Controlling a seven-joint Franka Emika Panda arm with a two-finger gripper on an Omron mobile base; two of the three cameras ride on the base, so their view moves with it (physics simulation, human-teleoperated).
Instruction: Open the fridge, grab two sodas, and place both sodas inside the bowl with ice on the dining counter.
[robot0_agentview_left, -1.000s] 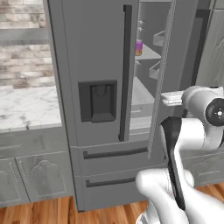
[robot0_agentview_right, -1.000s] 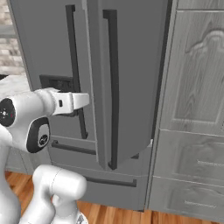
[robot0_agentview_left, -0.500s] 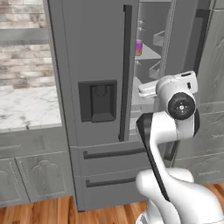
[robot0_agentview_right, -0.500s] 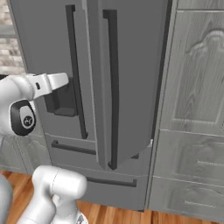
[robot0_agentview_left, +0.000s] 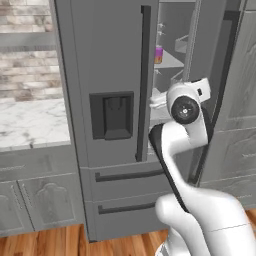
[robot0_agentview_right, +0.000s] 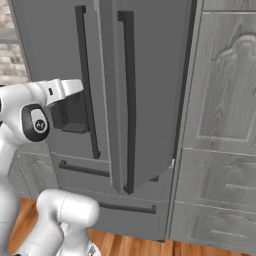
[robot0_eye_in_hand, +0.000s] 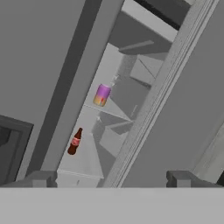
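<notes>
So the fridge (robot0_agentview_left: 115, 100) had its right door swung ajar, and over the last second the arm's wrist had slid from the right edge of the left base frame toward the middle, lining up with the gap, which probably meant the reach-in came next. Gripper (robot0_eye_in_hand: 111, 177) sat spread wide, holding and touching nothing. Purple-orange soda (robot0_eye_in_hand: 102, 95) stood on a shelf mid-frame in the hand view, with a dark reddish bottle (robot0_eye_in_hand: 75, 141) lower left of it.

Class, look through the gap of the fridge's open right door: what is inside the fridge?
Inside the fridge, a purple-to-orange soda can stands on a white shelf, and a dark bottle stands lower down. The closed left door covers everything else inside.
</notes>
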